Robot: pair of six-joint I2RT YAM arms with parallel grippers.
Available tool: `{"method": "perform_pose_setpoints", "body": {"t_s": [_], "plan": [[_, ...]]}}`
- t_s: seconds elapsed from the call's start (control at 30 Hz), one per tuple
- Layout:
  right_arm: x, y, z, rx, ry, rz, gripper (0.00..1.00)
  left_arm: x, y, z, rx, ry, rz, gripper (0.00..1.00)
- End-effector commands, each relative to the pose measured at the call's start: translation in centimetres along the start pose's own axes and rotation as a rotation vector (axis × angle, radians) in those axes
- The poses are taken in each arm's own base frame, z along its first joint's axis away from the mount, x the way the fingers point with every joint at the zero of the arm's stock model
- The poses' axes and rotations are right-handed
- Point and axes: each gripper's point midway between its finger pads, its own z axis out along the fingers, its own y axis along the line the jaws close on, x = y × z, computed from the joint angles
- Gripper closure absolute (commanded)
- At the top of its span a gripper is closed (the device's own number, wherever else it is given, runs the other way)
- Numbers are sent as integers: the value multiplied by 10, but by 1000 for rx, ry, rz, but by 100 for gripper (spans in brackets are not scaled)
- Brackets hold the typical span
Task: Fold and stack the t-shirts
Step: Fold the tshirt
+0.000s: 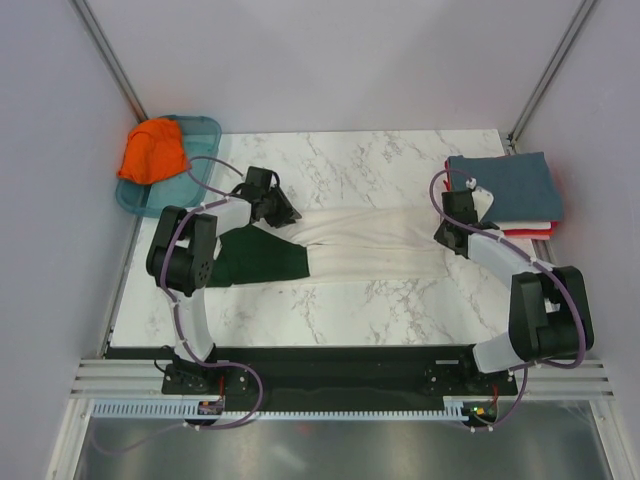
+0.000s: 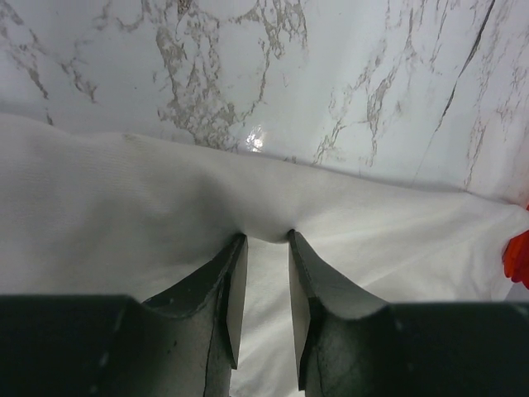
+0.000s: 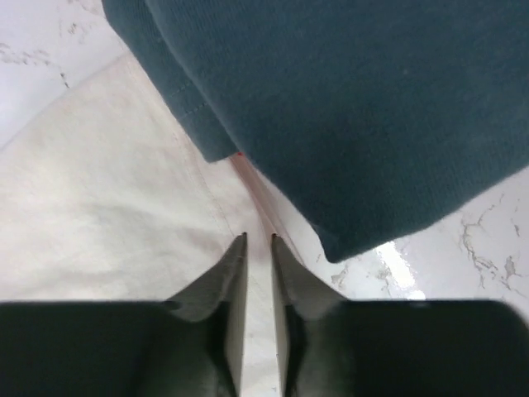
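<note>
Desk: white marble pattern, bare along the near edge.
Dark green sleeve: lies flat on the desk at the near left, joined to the left end of the cream t-shirt.
Cream t-shirt: drawn out in a long band across the middle of the desk, running left to right between the two pincers.
Left pincer: jaws drawn close with a narrow gap, tips at a puckered fold of the cream cloth at its left end.
Right pincer: jaws almost together, over the cream cloth by a hem seam, just beside the stack.
Slate-blue t-shirt: folded, on top of the stack at the far right.
White t-shirt: folded layer under the blue.
Red t-shirt: thin edge showing at the bottom.
Orange t-shirt: crumpled, resting in the teal tray at the far left corner.
</note>
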Motion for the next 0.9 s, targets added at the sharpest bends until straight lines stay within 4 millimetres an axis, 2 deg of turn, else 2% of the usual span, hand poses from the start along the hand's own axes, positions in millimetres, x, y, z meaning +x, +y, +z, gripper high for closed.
{"method": "perform_pose_setpoints", "body": {"t_s": [0.0, 0.07, 0.13, 0.27, 0.33, 0.43, 0.5, 0.57, 0.63, 0.7, 0.8, 0.87], "plan": [[-18, 12, -4, -50, -54, 24, 70, -11, -2, -6, 1, -24, 55, 65], [-17, 25, -2, -106, -31, 11, 67, -13, -10, -12, 26, -28, 78, 64], [-15, 35, -2, -149, -11, 0, 70, -17, -18, -21, 48, -44, 106, 63], [-4, 80, -10, -295, 41, -49, 73, -19, -24, -40, 69, -68, 128, 61], [5, 110, -22, -381, 59, -87, 69, -21, -28, -51, 78, -86, 137, 61], [24, 148, -39, -461, 84, -163, 60, -18, -23, -60, 67, -93, 138, 60], [34, 161, -44, -473, 94, -186, 61, -13, -16, -62, 53, -80, 133, 60], [44, 170, -40, -480, 127, -169, 62, -7, -12, -62, 52, -63, 127, 61], [55, 181, -39, -516, 159, -172, 62, -1, -14, -62, 78, -49, 125, 61], [59, 193, -42, -543, 161, -175, 63, 10, -10, -59, 93, -18, 122, 61], [68, 207, -40, -566, 179, -207, 63, 16, -3, -56, 84, -4, 126, 62], [73, 225, -42, -622, 211, -228, 64, 19, 4, -55, 68, 6, 123, 62]]}}
